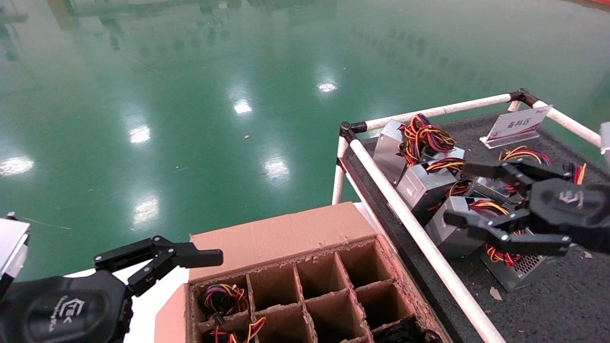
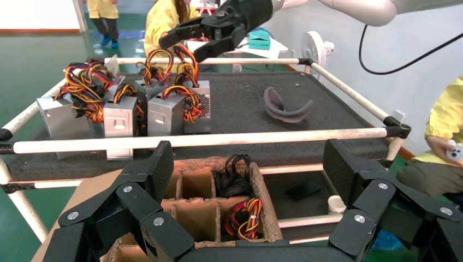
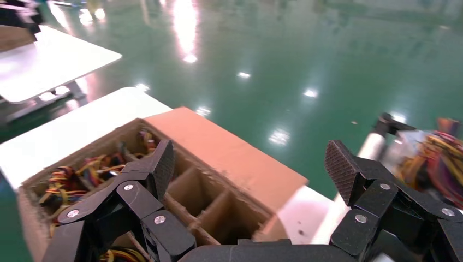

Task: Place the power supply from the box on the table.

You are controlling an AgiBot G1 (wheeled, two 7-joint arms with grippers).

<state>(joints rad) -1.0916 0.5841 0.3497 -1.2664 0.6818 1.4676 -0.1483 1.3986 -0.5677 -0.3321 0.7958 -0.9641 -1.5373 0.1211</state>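
Hovering right pincer (image 1: pixel 455 194): your jaws are spread wide and empty, above the cluster of grey units on the counter (image 1: pixel 562 305), beside the box (image 1: pixel 286 238).
Power supply (image 1: pixel 522 267): grille-faced unit rests on the counter, just under that pincer, wires (image 1: pixel 498 255) spilling beside it.
Snag risk: you could hook a wire loop on a finger and drag the unit.
Left pincer (image 1: pixel 157 259): wide, empty, near the box's far-left corner.
Box cells: wires show in the left cells; reaching in, you may scrape the ragged dividers.
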